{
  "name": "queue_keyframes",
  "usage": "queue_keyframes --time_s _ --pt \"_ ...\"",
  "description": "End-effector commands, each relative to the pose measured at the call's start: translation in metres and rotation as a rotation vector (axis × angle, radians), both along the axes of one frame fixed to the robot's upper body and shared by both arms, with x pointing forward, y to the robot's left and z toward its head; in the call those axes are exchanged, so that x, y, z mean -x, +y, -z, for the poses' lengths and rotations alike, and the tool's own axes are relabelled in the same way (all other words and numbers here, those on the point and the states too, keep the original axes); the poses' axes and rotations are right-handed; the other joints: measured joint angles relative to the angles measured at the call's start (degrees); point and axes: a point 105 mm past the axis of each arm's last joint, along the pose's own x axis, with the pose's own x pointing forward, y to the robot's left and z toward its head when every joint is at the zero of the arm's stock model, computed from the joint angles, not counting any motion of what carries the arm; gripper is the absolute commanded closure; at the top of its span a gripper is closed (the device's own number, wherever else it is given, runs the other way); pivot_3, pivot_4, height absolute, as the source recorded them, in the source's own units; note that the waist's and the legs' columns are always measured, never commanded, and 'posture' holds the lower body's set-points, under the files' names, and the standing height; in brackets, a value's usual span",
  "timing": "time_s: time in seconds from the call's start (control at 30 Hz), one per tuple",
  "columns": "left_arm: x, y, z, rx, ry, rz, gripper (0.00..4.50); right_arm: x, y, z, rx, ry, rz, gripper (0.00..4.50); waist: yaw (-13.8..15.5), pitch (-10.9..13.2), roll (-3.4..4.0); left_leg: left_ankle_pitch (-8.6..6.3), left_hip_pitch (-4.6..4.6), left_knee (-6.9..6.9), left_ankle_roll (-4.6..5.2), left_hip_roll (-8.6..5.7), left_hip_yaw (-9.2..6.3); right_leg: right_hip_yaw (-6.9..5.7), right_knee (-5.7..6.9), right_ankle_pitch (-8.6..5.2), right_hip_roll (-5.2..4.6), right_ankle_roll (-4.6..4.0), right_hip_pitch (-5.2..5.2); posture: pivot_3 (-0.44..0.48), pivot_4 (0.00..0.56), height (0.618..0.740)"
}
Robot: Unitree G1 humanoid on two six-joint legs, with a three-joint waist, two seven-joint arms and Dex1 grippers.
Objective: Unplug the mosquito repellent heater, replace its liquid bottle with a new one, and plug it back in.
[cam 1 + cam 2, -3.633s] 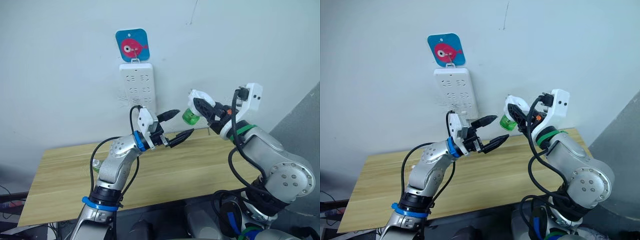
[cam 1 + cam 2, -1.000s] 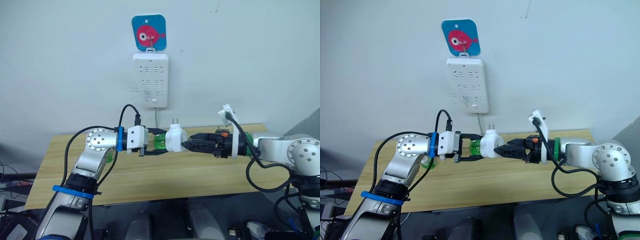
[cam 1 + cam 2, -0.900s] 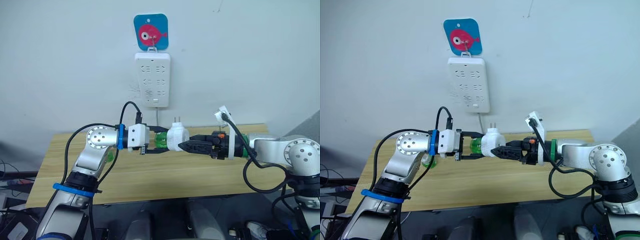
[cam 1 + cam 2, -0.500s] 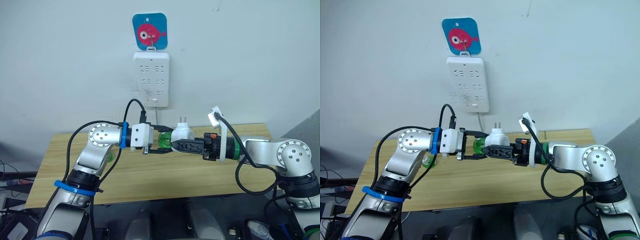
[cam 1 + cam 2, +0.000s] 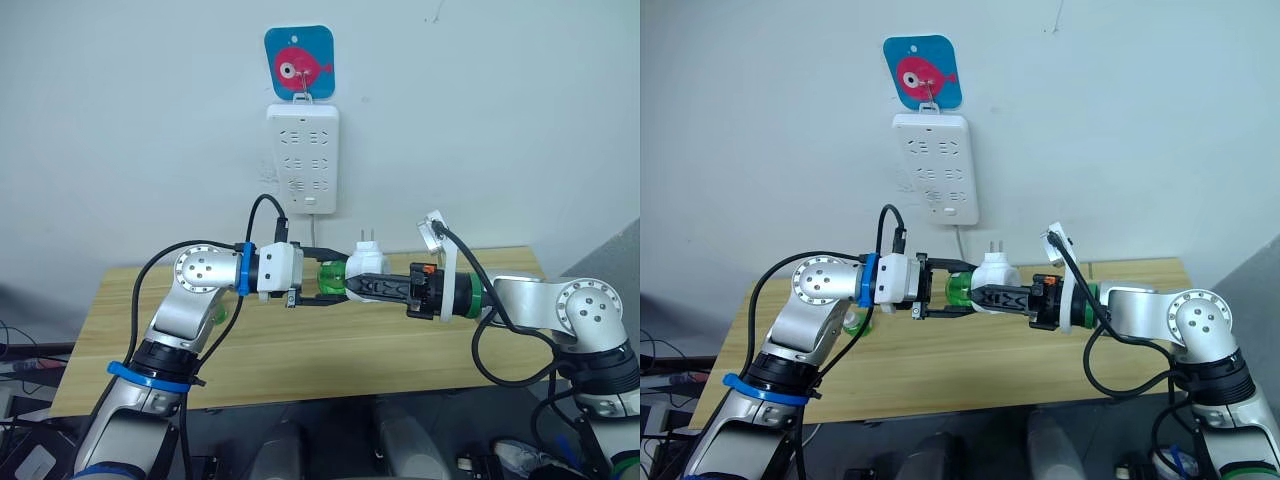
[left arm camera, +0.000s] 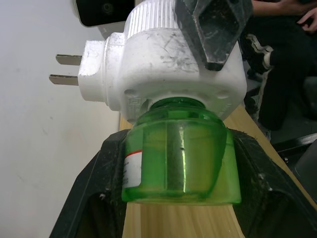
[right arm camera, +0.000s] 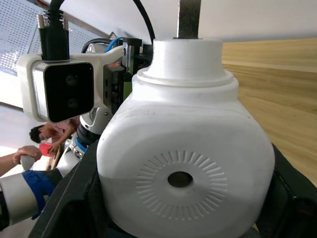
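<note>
You are holding the heater [image 5: 366, 264] in mid-air above the table [image 5: 330, 350], in front of the wall and below the power strip [image 5: 302, 159], with its two prongs pointing up. Your right gripper [image 5: 362, 288] is clamping the heater's white body between its fingers [image 7: 74, 198], the round vented face turned toward the right wrist camera. Your left gripper [image 5: 328, 285] is pinching the green bottle [image 6: 181, 163], its two fingers [image 6: 96, 193] pressed against either side, and the bottle's neck is sitting in the heater's base.

Compared with half a second ago, the pair is sitting a touch further toward your right, and the right arm is reaching a little less far across. Your left gripper, open and empty earlier, has closed on the bottle. Earlier the heater was higher and tilted more; it is now standing more upright. A second green bottle [image 5: 856, 322] is lying on the table behind your left arm.
</note>
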Motion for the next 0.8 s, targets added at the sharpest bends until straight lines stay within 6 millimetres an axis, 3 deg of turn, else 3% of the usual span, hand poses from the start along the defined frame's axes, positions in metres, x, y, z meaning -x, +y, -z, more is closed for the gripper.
queue_keyframes --time_s 0.03,0.17,0.2,0.33,0.67,0.8 --pt "-0.001 0.003 -0.01 0.075 0.001 -0.007 1.26 0.011 0.005 -0.015 -0.088 -0.009 -0.057 1.36 0.0 0.0 0.0 0.0 0.0 0.0 0.0 0.0 0.0 0.0 0.0 0.0 0.0 0.0 0.0 -0.158 0.188 0.74" --pt "-0.001 0.011 -0.004 0.055 0.043 -0.011 0.08 0.013 0.004 -0.017 -0.124 -0.01 -0.054 1.44 0.0 0.0 0.0 0.0 -0.02 0.0 0.0 0.0 -0.01 -0.02 -0.01 0.0 0.01 0.0 0.0 -0.162 0.187 0.74" --pt "0.0 0.013 -0.004 0.064 0.045 -0.013 0.05 0.013 0.004 -0.017 -0.13 -0.01 -0.054 1.45 -0.1 0.0 0.0 0.0 -0.02 0.0 0.0 0.0 -0.01 -0.02 -0.01 0.0 0.01 0.0 -0.01 -0.162 0.187 0.74" --pt "-0.001 0.014 -0.011 0.118 0.053 -0.032 0.05 0.015 0.001 -0.015 -0.137 -0.005 -0.048 1.45 0.0 0.0 0.0 0.0 -0.04 -0.01 0.0 0.02 -0.03 -0.04 -0.02 0.0 0.0 0.0 -0.01 -0.162 0.185 0.74" --pt "0.014 0.015 -0.003 0.125 0.073 0.007 0.05 0.013 -0.003 -0.012 -0.124 0.003 -0.025 1.45 -0.1 0.0 0.01 0.0 -0.03 -0.01 0.0 0.03 -0.01 -0.03 -0.03 0.0 0.01 0.0 -0.01 -0.161 0.181 0.74" --pt "0.013 0.01 -0.004 0.148 0.07 0.012 0.96 0.014 -0.003 -0.011 -0.12 0.005 -0.028 1.45 0.0 0.0 0.0 0.0 -0.03 0.0 0.0 0.03 -0.03 -0.04 -0.03 0.0 0.01 0.0 -0.01 -0.16 0.18 0.74"
